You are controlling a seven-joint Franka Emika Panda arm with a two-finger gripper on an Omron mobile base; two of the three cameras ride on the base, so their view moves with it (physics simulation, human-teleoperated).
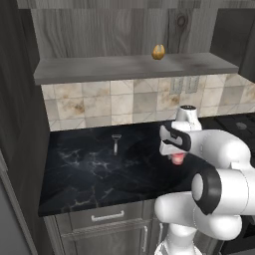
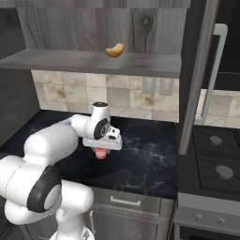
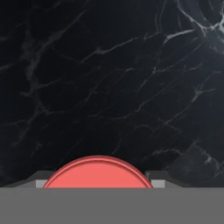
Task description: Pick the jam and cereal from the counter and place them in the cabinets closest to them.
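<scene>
The gripper (image 3: 99,183) is sitting right down over the jam (image 3: 99,173), whose round red lid is filling the near edge of the hand view with a finger tip showing on each side of it. The jaws are standing about as wide as the jar, so they are probably closing on it, but the contact itself is hidden and I cannot tell whether the jar is truly gripped or only straddled.

From the base cameras, the hand is pointing straight down at the counter (image 1: 84,164), and the jam (image 2: 100,153) is peeking out red and pinkish beneath it, apparently resting on the black marble rather than lifted. In the left base view the jar (image 1: 177,159) is sitting toward the right part of the worktop, partly masked by the wrist.

Further back on the counter, a small metal tool (image 1: 116,142) is lying near the tiled wall. Above it, the cabinets (image 1: 134,67) are standing open, with a golden-brown egg-shaped thing (image 1: 158,52) resting on the grey shelf board.

As for progress, the task is looking early: the jam is not yet off the counter and no jar is on the shelf. Lifting it, carrying it up to the shelf and then dealing with the cereal all seem left to do.
</scene>
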